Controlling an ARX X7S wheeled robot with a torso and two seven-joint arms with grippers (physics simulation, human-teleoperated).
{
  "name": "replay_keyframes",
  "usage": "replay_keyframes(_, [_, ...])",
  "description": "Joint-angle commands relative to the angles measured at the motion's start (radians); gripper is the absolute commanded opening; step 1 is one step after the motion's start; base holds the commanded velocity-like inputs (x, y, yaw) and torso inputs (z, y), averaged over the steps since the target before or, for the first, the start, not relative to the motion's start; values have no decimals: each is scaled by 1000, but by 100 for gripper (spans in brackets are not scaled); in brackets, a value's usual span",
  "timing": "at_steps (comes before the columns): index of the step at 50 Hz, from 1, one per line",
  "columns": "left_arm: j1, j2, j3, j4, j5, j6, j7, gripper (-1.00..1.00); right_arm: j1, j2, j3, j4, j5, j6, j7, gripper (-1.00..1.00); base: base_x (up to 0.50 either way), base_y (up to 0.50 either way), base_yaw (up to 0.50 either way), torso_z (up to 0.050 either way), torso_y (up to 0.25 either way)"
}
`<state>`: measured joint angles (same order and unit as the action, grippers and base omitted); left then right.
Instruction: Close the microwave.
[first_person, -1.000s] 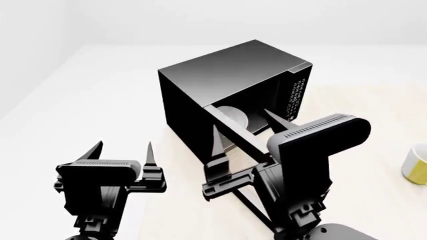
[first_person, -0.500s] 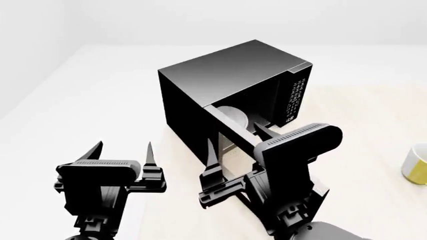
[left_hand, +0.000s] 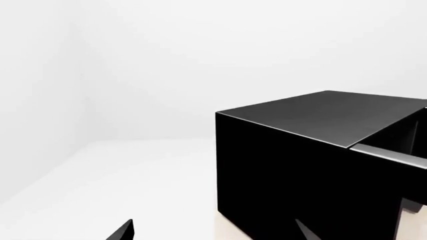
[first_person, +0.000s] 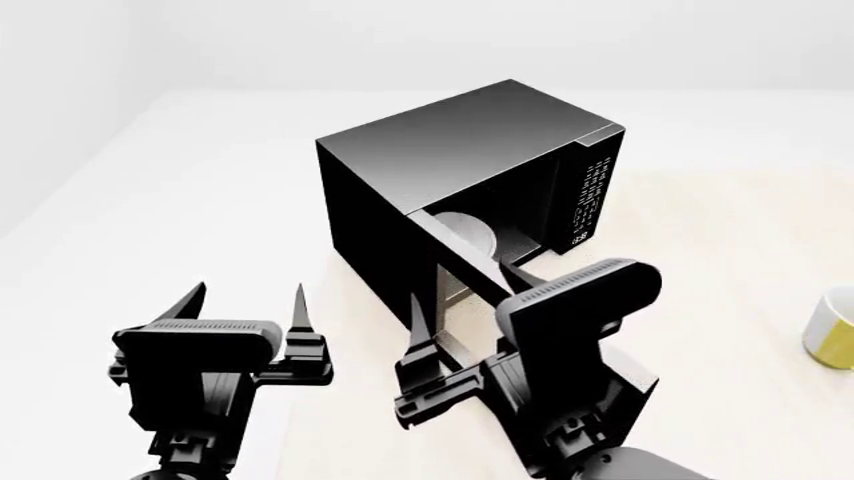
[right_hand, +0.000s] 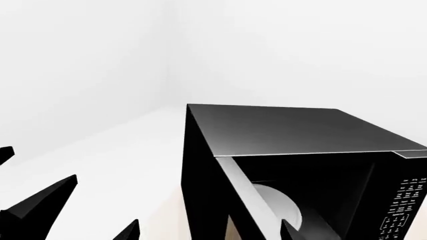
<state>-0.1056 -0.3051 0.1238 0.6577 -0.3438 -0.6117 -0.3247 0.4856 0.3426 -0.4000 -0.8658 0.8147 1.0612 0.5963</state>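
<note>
The microwave (first_person: 461, 170) stood mid-desk (first_person: 747, 260), turned diagonally, its open front and keypad facing the robot's right, door swung out toward the robot. The right gripper (first_person: 461, 305) was open, straddling the door's edge; the left gripper (first_person: 247, 300) hung open, apart. The head and right wrist views showed the white plate (right_hand: 277, 207) inside; only the head view showed a mug (first_person: 834, 328).
</note>
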Motion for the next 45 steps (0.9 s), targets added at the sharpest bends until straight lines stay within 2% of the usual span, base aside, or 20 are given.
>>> replay_keyframes(1, [-2, -4, 4, 1, -4, 1, -4, 100, -9, 9, -24, 22, -18, -22, -9, 100, 0, 0, 0, 0, 0])
replay_keyframes(45, [1, -16, 13, -7, -16, 15, -20, 100, -44, 22, -115, 94, -66, -85, -38, 100, 0, 0, 0, 0, 0])
